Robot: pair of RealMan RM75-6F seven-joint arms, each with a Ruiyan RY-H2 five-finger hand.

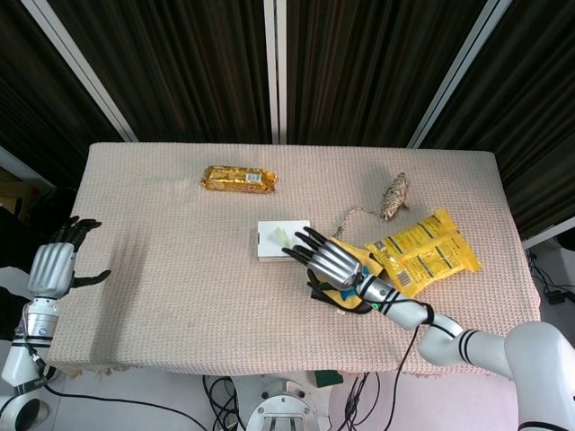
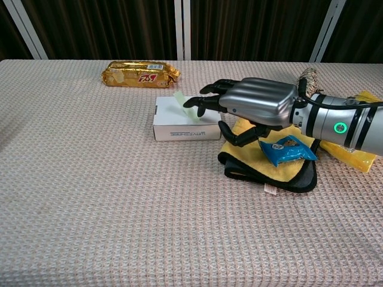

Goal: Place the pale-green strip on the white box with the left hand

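Note:
The pale-green strip (image 1: 280, 235) (image 2: 179, 97) lies on top of the white box (image 1: 268, 250) (image 2: 179, 129) near mid-table, one end sticking up at the box's far edge. My right hand (image 1: 328, 260) (image 2: 254, 104) hovers over the box's right part, its fingers stretched out and apart. The fingertips (image 2: 192, 103) end right beside the strip, and I cannot tell whether they touch it. My left hand (image 1: 52, 268) hangs open beyond the table's left edge, far from the box, and shows only in the head view.
A gold biscuit packet (image 1: 239, 179) (image 2: 140, 73) lies behind the box. Under my right hand is a yellow, black-edged cloth (image 2: 269, 170) with a small blue packet (image 2: 286, 148) on it. Yellow snack bags (image 1: 427, 251) and a twine bundle (image 1: 393, 196) lie to the right.

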